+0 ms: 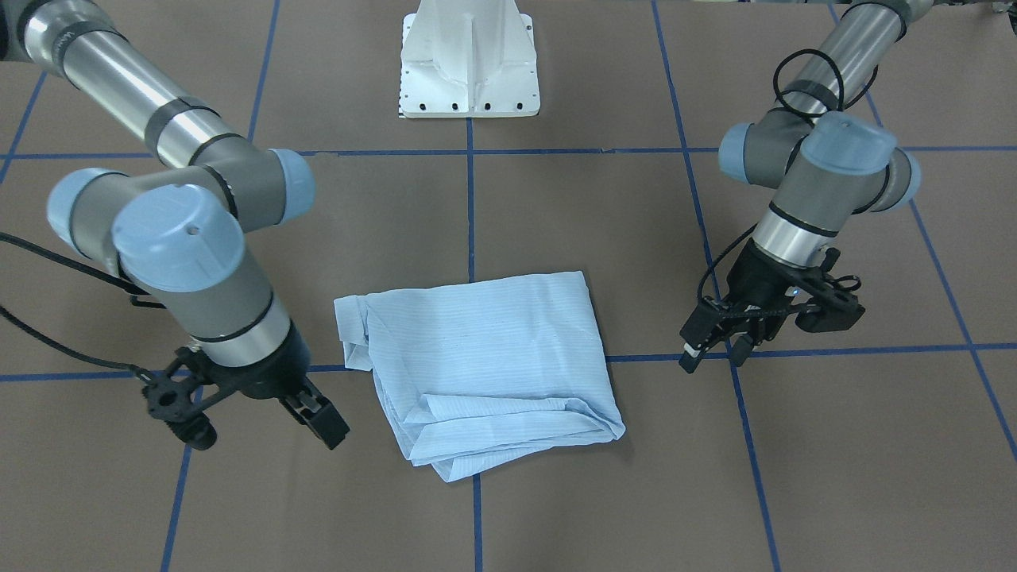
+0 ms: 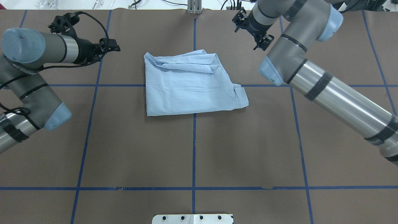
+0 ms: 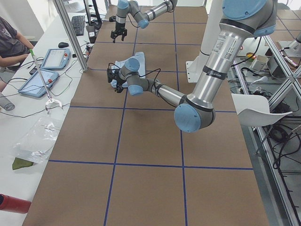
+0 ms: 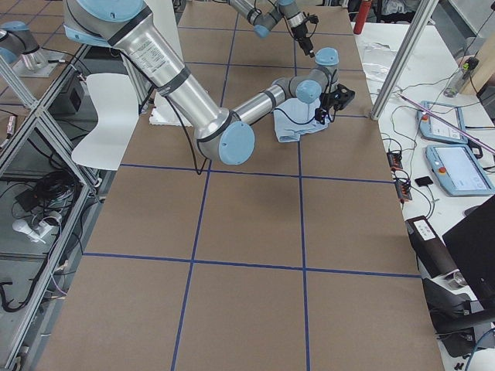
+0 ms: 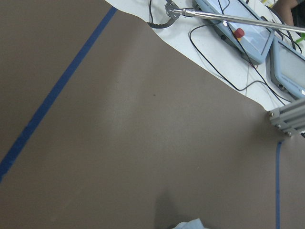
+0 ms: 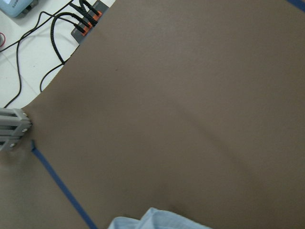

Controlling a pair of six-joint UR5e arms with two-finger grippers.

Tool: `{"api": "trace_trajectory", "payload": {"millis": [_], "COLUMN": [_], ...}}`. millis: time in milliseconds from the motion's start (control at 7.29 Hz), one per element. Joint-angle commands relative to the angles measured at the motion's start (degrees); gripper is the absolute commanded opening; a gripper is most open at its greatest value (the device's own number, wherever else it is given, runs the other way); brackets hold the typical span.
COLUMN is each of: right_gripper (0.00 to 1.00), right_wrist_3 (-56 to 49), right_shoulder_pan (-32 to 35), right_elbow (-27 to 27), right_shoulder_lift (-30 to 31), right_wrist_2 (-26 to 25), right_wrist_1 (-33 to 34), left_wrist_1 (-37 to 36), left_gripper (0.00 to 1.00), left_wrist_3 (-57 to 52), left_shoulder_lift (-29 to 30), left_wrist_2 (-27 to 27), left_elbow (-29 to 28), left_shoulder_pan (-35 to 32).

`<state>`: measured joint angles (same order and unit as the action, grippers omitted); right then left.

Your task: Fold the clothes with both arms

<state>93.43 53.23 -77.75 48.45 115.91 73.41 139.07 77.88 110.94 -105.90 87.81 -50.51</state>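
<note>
The worktop (image 2: 248,149) is covered in a matte brown sheet, marked into large squares by blue tape lines (image 2: 194,140). A light-blue striped shirt (image 2: 186,90) lies flat on it, folded to a rough rectangle, covering the crossing of the centre line and the far cross line. At the near edge stands a white base (image 1: 469,71), well apart from the shirt.

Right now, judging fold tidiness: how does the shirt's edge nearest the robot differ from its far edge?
The near edge is one clean, nearly straight line; the far edge shows several stacked, fanned layers. The near edge lies smooth, the far edge creased. Both rest on the table.
</note>
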Motion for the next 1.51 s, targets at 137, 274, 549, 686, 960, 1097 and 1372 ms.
{"api": "trace_trajectory", "payload": {"millis": [137, 274, 549, 686, 960, 1097, 1372], "right_gripper": [1.00, 1.00, 1.00, 1.00, 1.00, 1.00, 1.00], "right_wrist_3": [-28.8, -41.3, -65.9, -76.5, -94.5, -94.8, -94.8], "right_shoulder_pan": [11.5, 16.5, 26.9, 30.4, 34.5, 34.9, 34.8], "right_elbow": [-13.3, -15.0, -14.9, -14.6, -14.9, -15.3, -15.6], "right_shoulder_lift": [21.4, 27.5, 36.1, 37.6, 37.7, 38.4, 40.2], "right_wrist_2": [10.5, 13.7, 16.4, 16.3, 15.2, 15.3, 15.5], "right_wrist_1": [0.7, 0.8, 1.2, 4.9, 17.8, 19.5, 19.5], "left_wrist_1": [0.1, 0.0, -7.1, -13.6, -23.9, -25.3, -27.9], "left_gripper": [0.98, 0.98, 0.99, 0.99, 0.99, 0.99, 0.99], "left_wrist_3": [-29.1, -41.8, -65.0, -74.9, -82.2, -82.2, -80.9], "left_shoulder_lift": [-18.4, -22.3, -24.6, -24.6, -24.1, -24.7, -24.9], "left_wrist_2": [-13.4, -19.0, -20.5, -20.5, -22.7, -26.5, -30.0], "left_elbow": [12.4, 12.0, 10.0, 10.0, 9.8, 9.8, 10.3], "left_shoulder_pan": [-9.6, -16.0, -24.9, -28.6, -34.0, -34.1, -34.2]}}
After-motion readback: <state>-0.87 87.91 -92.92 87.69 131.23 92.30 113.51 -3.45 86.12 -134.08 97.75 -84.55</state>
